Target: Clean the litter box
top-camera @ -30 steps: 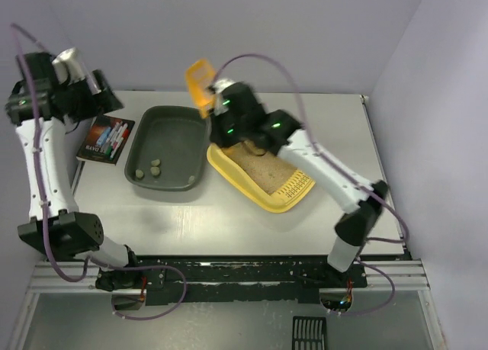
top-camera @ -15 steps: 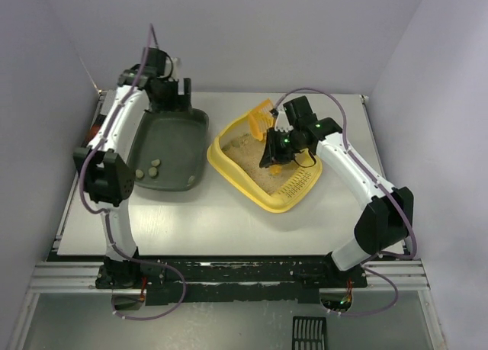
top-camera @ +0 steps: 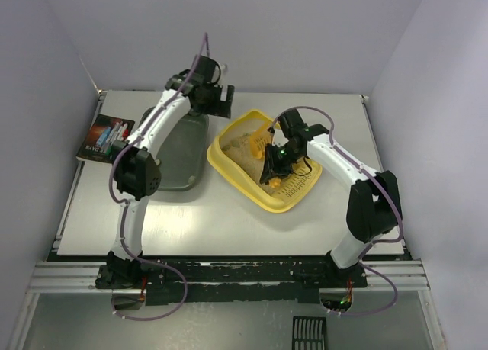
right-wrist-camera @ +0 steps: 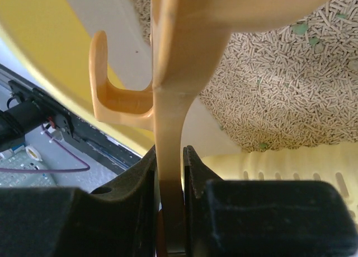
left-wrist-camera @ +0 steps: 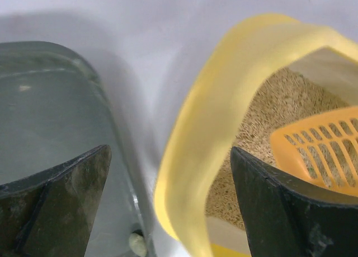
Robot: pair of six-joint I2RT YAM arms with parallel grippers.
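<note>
On the one white table [top-camera: 229, 228] are two trays: a single yellow litter box [top-camera: 297, 184], right of centre and holding beige litter, and one dark grey-green tray [top-camera: 183, 155] just beside the litter box's left side. Of the two arms, the left gripper [left-wrist-camera: 169, 156] hangs over the litter box's far-left rim, jaws spread and empty. The right gripper [right-wrist-camera: 169, 173], over the litter box's middle, pinches the handle of the one orange scoop [top-camera: 261, 140].
</note>
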